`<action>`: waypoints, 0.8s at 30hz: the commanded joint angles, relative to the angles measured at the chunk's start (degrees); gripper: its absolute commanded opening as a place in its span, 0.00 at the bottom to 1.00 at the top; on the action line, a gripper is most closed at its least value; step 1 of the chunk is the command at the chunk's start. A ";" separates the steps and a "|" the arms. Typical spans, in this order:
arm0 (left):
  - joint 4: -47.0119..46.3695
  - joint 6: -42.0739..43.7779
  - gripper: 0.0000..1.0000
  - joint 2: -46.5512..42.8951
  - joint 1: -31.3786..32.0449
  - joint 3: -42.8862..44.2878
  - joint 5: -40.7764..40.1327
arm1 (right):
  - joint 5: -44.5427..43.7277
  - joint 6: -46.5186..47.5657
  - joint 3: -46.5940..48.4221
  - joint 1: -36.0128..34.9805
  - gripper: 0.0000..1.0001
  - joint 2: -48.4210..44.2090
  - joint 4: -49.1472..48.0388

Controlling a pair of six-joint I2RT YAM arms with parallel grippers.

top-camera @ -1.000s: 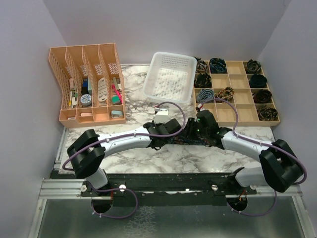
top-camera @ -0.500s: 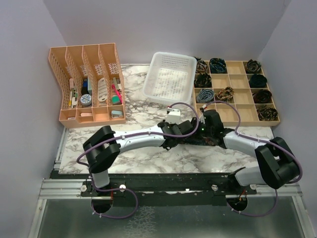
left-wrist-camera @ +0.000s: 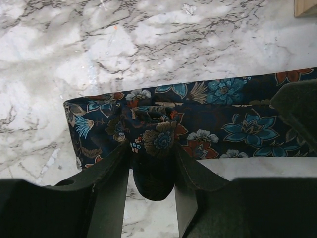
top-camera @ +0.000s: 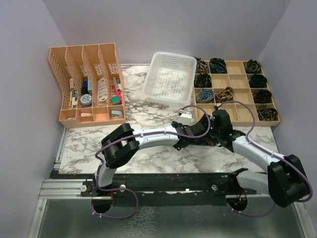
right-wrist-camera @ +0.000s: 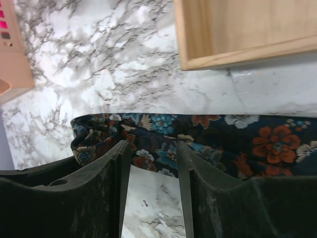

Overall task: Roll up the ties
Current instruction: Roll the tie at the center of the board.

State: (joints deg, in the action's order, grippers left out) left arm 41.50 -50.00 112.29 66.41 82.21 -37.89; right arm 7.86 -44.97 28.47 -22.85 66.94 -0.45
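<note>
The tie (left-wrist-camera: 233, 124), navy with blue, red and white flowers, lies flat on the marble table (left-wrist-camera: 148, 39). Your left gripper (left-wrist-camera: 152, 148) pinches its bunched end; your right gripper (right-wrist-camera: 151, 146) hangs half-open, empty, over its edge.

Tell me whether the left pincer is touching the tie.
Touching. The left wrist view shows the tie bunched inside the left pincer, its fabric filling the gap between both sides.
</note>
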 commanded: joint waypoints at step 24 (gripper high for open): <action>-18.56 2.04 0.89 -33.72 -6.67 -25.86 10.56 | 15.63 19.15 5.44 2.64 0.81 -0.87 -2.10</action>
State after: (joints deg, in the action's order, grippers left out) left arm 28.62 -46.57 85.84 63.96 65.56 -30.83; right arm 15.27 -31.14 30.15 -20.53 65.60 0.91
